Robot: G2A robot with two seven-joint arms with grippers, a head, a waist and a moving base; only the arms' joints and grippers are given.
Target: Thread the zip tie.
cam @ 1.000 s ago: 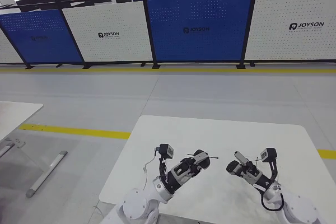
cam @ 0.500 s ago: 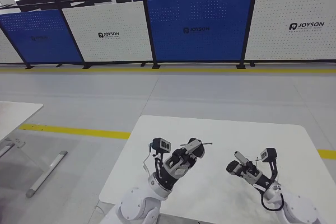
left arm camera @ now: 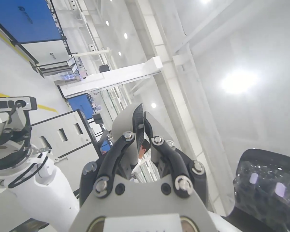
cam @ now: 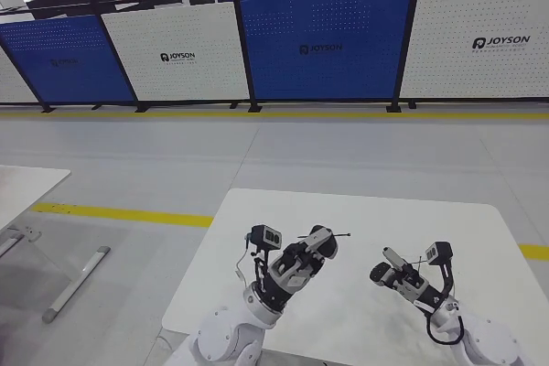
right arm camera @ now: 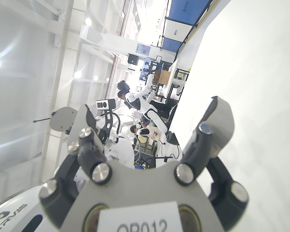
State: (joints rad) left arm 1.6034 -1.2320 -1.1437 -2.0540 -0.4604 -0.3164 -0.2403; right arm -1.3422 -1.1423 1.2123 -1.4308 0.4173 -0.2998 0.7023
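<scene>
A thin black zip tie sticks out sideways from my left gripper, which is shut on it and held above the white table. In the left wrist view the two pads of that gripper are pressed together, pointing up toward the ceiling. The right wrist view shows the zip tie as a dark strand poking out of the left gripper. My right gripper hangs a short way to the right of it, open and holding nothing, its fingers spread wide.
The table's near left edge lies just below the left arm. Blue and white pegboard panels stand across the floor behind. The right arm's wrist camera appears in the left wrist view.
My left gripper has swung up and a little left with the zip tie, away from the right gripper. The right arm has stayed still.
</scene>
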